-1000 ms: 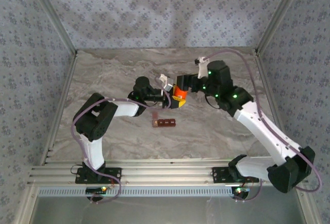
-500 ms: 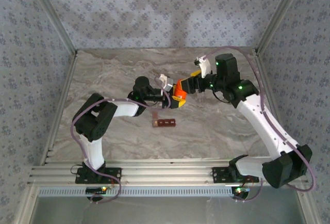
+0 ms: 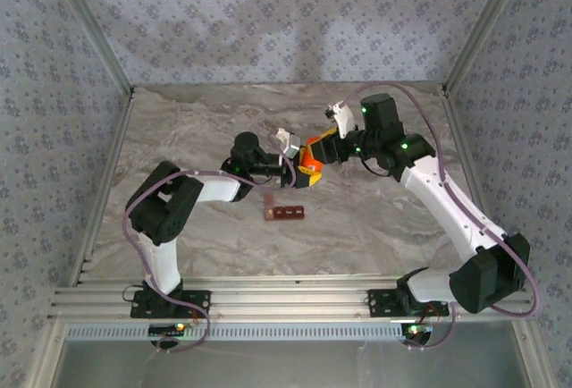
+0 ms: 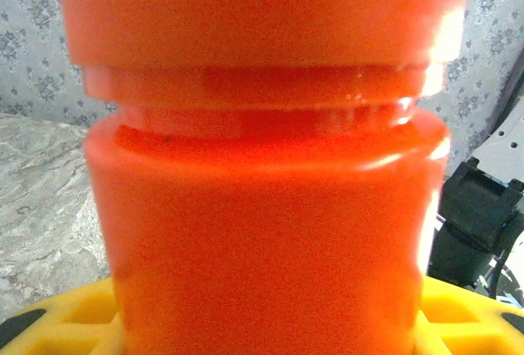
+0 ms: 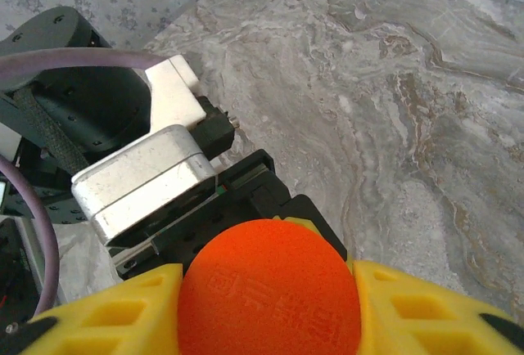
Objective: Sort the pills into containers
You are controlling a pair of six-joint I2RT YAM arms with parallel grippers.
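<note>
An orange pill bottle (image 3: pixel 312 157) hangs tilted above the table's middle, held between both arms. My left gripper (image 3: pixel 299 167) is shut on its body (image 4: pixel 262 232), with yellow fingers (image 4: pixel 61 322) showing at both lower corners of the left wrist view. My right gripper (image 3: pixel 324 147) is shut on the round orange cap (image 5: pixel 270 285), a yellow finger (image 5: pixel 106 314) pressed to each side of it. The containers (image 3: pixel 284 213), a dark red-brown strip of cells, lie flat on the table just in front of the bottle. The pills are hidden.
The marble table (image 3: pixel 206 124) is ringed by patterned walls with metal posts (image 3: pixel 89 21) at the back corners. The left arm's silver wrist camera block (image 5: pixel 139 179) sits just left of the cap. Bare marble (image 5: pixel 393 85) stretches beyond the bottle.
The right arm was already reaching in from the right and its jaws have closed on the bottle's cap. The left arm and the bottle have stayed put.
</note>
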